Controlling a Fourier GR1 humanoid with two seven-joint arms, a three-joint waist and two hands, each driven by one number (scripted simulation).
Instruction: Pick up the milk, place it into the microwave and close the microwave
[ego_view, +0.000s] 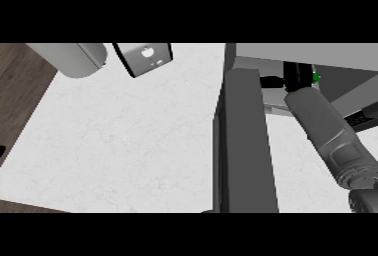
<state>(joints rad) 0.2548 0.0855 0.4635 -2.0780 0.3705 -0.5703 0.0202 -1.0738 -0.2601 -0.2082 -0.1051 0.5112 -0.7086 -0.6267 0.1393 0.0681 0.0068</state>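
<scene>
Head view of a white speckled stone counter (133, 150) with a dark wooden floor strip (22, 75) at its left edge. Grey box-shaped microwave (310, 55) stands at upper right, its dark grey door (247, 145) swung open and seen edge-on, running from the microwave's front toward the lower edge of the view. Grey right forearm (328, 135) enters from the lower right and reaches up into the microwave's opening. Black right hand (297, 75) lies inside the cavity, just past the door's hinge side; a small green patch (315, 78) shows beside it, touching or nearly so. Whether this hand's fingers are curled or straight cannot be told, since the cavity's shadow and the forearm hide them. Milk carton is not distinguishable as such; only the green patch at the hand may belong to it. Pale grey cylindrical object (74, 57) and a grey rectangular plate with a dark rim (145, 57) sit at the upper left of the counter, near one another. Left hand does not show.
</scene>
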